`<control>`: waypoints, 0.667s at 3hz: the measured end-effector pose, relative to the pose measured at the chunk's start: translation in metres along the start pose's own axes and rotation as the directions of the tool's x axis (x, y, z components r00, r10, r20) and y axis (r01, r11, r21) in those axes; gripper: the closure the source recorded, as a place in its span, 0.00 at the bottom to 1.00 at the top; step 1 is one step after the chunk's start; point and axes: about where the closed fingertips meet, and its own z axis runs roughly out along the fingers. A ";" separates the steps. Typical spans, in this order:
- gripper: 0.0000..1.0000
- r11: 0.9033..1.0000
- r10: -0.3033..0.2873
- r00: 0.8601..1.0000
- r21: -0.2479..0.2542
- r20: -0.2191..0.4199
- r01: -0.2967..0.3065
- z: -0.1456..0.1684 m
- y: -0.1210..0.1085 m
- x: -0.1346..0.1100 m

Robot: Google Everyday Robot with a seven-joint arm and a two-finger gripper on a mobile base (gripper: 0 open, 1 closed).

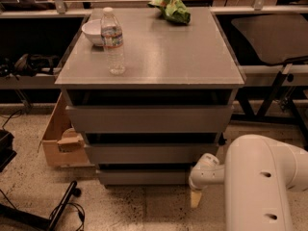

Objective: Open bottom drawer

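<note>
Tool [195, 199]: low at the cabinet's right front corner, just right of the bottom drawer's front, close above the floor, its pale end pointing down.
Tool state: cannot be told from this view.
Bottom drawer [144, 177]: lowest of 3 grey fronts, the slimmest panel, no handle; a dark gap runs above it; its inside is not visible.
Middle drawer [151, 153]: grey front directly above the bottom drawer.
Top drawer [149, 119]: tallest front, under the table edge.
Arm [262, 186]: large white housing fills the lower right corner.
Table [183, 57]: grey top over the drawers, carrying 3 items.
Water bottle [113, 40]: upright, capped, at the left.
Bowl [92, 32]: white, just behind and left of the water bottle; contact cannot be told.
Green bag [172, 8]: crumpled, at the rear edge.
Cardboard box [60, 138]: on the floor beside the cabinet's left side.
</note>
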 end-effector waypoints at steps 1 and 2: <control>0.00 1.000 -0.023 1.000 0.018 -0.010 0.024 0.016 -0.020 -0.003; 0.00 0.999 -0.032 0.999 0.018 -0.028 0.032 0.034 -0.034 -0.010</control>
